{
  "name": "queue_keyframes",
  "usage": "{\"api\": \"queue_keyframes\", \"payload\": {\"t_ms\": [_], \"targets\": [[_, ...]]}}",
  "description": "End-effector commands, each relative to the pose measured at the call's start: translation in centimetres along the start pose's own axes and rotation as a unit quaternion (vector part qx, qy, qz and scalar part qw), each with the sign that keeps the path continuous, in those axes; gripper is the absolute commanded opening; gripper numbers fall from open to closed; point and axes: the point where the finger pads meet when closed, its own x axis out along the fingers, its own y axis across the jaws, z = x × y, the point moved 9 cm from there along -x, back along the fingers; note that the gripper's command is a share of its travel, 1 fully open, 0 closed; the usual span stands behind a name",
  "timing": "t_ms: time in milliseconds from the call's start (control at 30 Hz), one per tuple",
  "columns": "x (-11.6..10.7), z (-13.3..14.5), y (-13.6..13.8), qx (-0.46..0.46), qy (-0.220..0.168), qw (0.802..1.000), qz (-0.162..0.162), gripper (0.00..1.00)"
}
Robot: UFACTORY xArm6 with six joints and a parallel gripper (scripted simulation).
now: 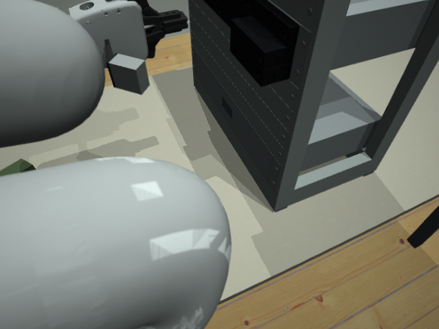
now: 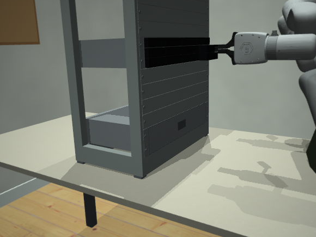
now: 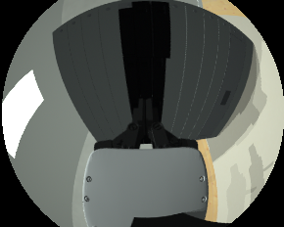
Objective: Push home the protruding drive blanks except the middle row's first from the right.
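Black end effector (image 2: 220,49) closed, apparently empty.

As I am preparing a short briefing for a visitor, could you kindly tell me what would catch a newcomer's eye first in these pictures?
First, the tall dark grey metal rack standing on the pale beige table, with a black band of drive blanks across its front. Next, the white arm's black gripper, fingers shut on nothing, held level at the right end of that band. From above, a few black blanks jut out of the front.
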Motion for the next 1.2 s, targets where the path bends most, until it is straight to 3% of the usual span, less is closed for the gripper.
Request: {"api": "queue_keyframes", "payload": {"t_ms": [0, 233, 700, 1167], "targets": [[-0.1, -0.2, -0.1, 0.001, 0.001, 1.000, 0.000, 0.00], [-0.1, -1.6, 0.4, 0.001, 0.001, 1.000, 0.000, 0.00], [-0.5, -9.1, 2.6, 0.001, 0.001, 1.000, 0.000, 0.00], [-0.6, -10.9, 3.1, 0.001, 0.001, 1.000, 0.000, 0.00]]}}
